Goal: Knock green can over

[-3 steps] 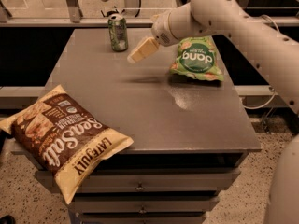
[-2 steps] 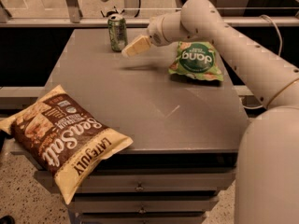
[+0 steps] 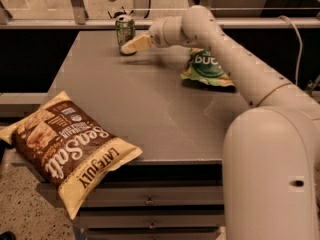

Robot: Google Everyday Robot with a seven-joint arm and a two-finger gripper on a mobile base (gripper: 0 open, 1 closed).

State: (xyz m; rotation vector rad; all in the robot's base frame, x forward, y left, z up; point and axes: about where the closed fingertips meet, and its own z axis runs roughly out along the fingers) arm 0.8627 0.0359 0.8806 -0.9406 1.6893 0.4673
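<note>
Fingers wide open, holding nothing; gripper (image 3: pixel 126 48) low over the table (image 3: pixel 150 114), tip now at the base of the green can (image 3: pixel 125 30), on its right side, the earlier gap gone. Can upright near the far left corner, same spot. Arm has swung left, partly covering the green snack bag (image 3: pixel 204 69). Brown chip bag (image 3: pixel 70 146) overhangs the near left edge, unmoved

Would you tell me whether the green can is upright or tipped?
Upright: the green can stands top up; the gripper is beside its base.
</note>
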